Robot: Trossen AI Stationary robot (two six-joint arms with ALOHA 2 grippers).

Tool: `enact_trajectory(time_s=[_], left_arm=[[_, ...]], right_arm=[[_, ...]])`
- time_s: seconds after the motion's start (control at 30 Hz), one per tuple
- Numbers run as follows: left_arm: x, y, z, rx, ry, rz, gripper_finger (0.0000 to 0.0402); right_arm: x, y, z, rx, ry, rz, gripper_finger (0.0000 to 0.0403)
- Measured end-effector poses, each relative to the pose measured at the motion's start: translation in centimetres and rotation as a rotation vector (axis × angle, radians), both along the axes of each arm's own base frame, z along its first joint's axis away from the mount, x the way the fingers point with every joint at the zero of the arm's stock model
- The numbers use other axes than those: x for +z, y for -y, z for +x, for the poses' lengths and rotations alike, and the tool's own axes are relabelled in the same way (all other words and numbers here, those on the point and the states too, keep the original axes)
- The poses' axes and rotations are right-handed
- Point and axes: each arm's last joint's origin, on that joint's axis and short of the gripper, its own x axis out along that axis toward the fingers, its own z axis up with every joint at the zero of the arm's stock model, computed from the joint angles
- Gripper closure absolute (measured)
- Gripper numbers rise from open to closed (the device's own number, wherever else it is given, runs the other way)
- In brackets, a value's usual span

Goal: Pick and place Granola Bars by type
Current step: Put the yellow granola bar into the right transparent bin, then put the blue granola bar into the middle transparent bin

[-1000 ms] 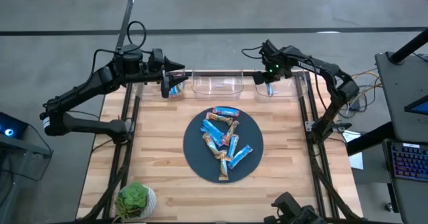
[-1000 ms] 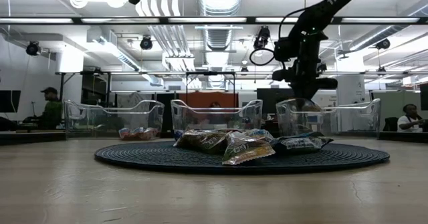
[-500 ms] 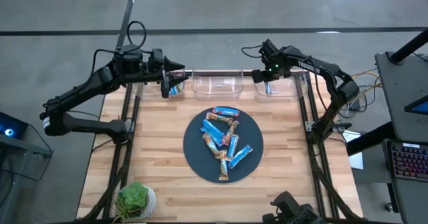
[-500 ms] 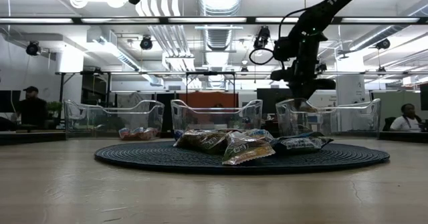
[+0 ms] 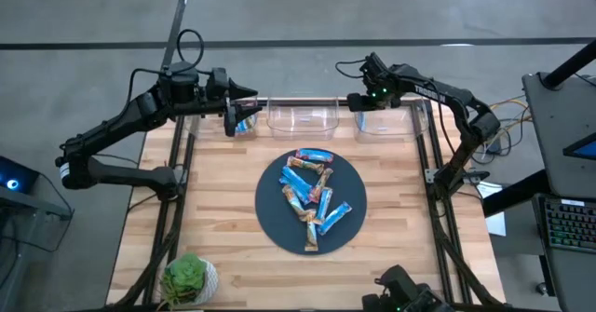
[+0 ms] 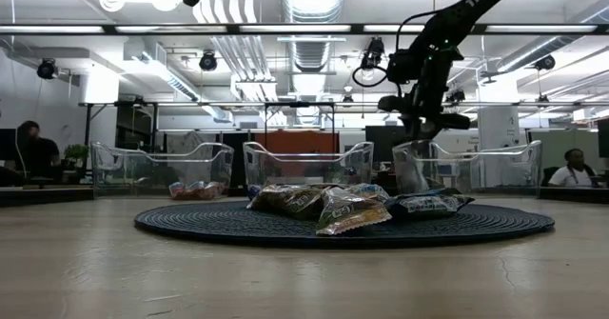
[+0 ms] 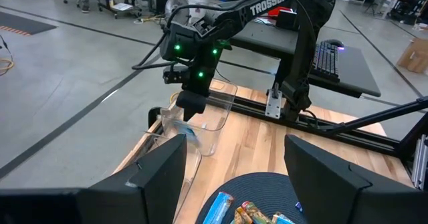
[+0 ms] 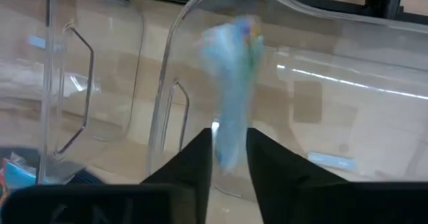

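Observation:
Several granola bars (image 5: 312, 196), bright blue and brown-tan, lie heaped on a dark round disc (image 5: 270, 221) at mid-table, and show in the low view as a pile (image 6: 328, 205). My right gripper (image 5: 358, 104) hovers over the left end of the right clear bin (image 5: 396, 124), opening to let go of a light blue bar (image 8: 233, 83). My left gripper (image 7: 231, 177) is open and holds nothing. It waits above the left clear bin (image 6: 162, 171), where red-and-blue bars (image 6: 195, 190) lie on the floor. My right gripper releases the light blue bar from between its two fingers, coming from above and pointing down. The bar drops below the fingers inside the bin's wall, loose and blurred; the left wrist view shows it under the gripper (image 7: 190, 132).
Three clear bins stand in a row along the far edge; the middle bin (image 5: 303, 116) looks bare. A potted plant (image 5: 189, 279) sits at the near left corner. Bare wood lies to either side of the disc. People sit in the room beyond.
My right gripper has slid a little toward the table's left. The left arm has kept still.

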Motion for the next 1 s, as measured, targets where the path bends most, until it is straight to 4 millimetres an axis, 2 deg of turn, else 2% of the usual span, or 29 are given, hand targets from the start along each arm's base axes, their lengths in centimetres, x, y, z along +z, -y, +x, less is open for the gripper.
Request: enact_trajectory(time_s=[0.23, 0.37, 0.47, 0.63, 0.8, 1.0], left_arm=[[0.0, 0.0, 0.0, 0.0, 0.002, -0.003, 0.0168], [0.0, 0.0, 0.0, 0.004, 0.006, -0.018, 0.0168], [0.0, 0.0, 0.0, 0.004, 0.007, -0.02, 0.0168], [0.0, 0.0, 0.0, 0.002, 0.005, -0.012, 0.0168], [0.0, 0.0, 0.0, 0.001, 0.003, -0.008, 0.0168], [0.0, 0.0, 0.0, -0.008, 0.007, -0.021, 0.0168]], right_arm=[[0.2, -0.2, 0.1, 0.03, 0.001, -0.006, 0.0269], [1.1, -1.0, 0.5, 0.109, 0.053, -0.006, 0.0264], [2.5, -2.1, 0.8, 0.169, 0.095, -0.038, 0.0269], [6.0, -5.1, 1.2, 0.295, 0.171, -0.152, 0.0284], [9.6, -9.1, 1.8, 0.457, 0.283, -0.297, 0.0299], [12.2, -13.5, 2.7, 0.604, 0.407, -0.381, 0.0313]])
